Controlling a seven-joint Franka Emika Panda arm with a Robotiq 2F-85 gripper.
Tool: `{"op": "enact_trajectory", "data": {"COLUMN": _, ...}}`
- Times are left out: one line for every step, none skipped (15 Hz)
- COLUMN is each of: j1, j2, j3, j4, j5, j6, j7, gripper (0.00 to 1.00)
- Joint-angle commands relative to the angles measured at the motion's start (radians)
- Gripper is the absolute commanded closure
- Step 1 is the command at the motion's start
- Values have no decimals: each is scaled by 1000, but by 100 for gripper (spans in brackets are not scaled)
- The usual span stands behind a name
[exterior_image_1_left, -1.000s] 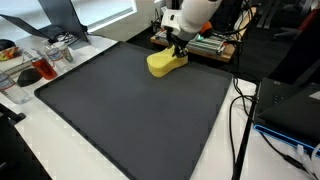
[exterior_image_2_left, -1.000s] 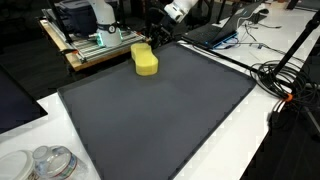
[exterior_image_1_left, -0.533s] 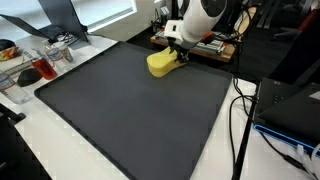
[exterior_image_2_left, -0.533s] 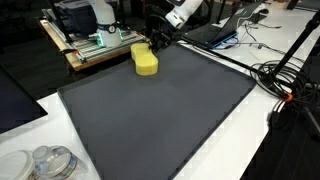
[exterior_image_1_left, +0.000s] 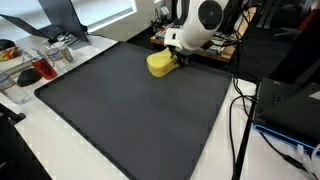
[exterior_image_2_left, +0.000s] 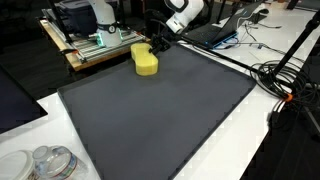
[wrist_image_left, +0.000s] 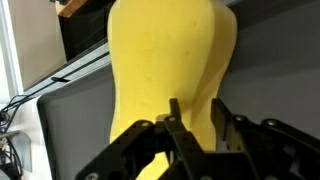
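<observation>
The sponge fills the wrist view, plain yellow with a faintly pitted face and narrower at its middle. It lies flat on the dark mat close to the far edge, in front of a wooden stand. The gripper sits at the sponge's narrow middle, its two black fingers a small gap apart over the foam. Whether they pinch it or only rest against it cannot be told. In both exterior views the gripper meets the sponge on the side nearest the arm. Compared with a second ago, the white wrist has come down lower, while the sponge has kept its place.
</observation>
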Motion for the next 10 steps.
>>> {"op": "enact_trajectory", "data": {"j1": 21, "j2": 28, "j3": -22, "j4": 24, "j5": -5, "j6": -5, "j7": -10, "gripper": 87}}
{"op": "enact_trajectory", "data": {"j1": 22, "j2": 31, "j3": -23, "j4": 25, "j5": -5, "j6": -6, "j7": -10, "gripper": 92}}
{"op": "enact_trajectory", "data": {"j1": 22, "j2": 32, "j3": -25, "j4": 25, "j5": -5, "j6": -6, "j7": -10, "gripper": 97}}
{"op": "enact_trajectory", "data": {"j1": 22, "j2": 32, "j3": -26, "j4": 25, "j5": -5, "j6": -6, "j7": -9, "gripper": 100}}
{"op": "enact_trajectory", "data": {"j1": 22, "j2": 32, "j3": -27, "j4": 25, "j5": -5, "j6": -7, "j7": -9, "gripper": 100}}
{"op": "enact_trajectory", "data": {"j1": 22, "j2": 30, "j3": -29, "j4": 25, "j5": -6, "j6": -9, "j7": -8, "gripper": 100}}
{"op": "enact_trajectory", "data": {"j1": 23, "j2": 27, "j3": -30, "j4": 24, "j5": -8, "j6": -12, "j7": -6, "gripper": 100}}
{"op": "enact_trajectory", "data": {"j1": 23, "j2": 12, "j3": -31, "j4": 21, "j5": -12, "j6": -21, "j7": -7, "gripper": 100}}
{"op": "enact_trajectory", "data": {"j1": 18, "j2": 0, "j3": -29, "j4": 17, "j5": -5, "j6": -23, "j7": -25, "gripper": 100}}
{"op": "enact_trajectory", "data": {"j1": 12, "j2": -23, "j3": -30, "j4": 12, "j5": -3, "j6": -33, "j7": -42, "gripper": 100}}
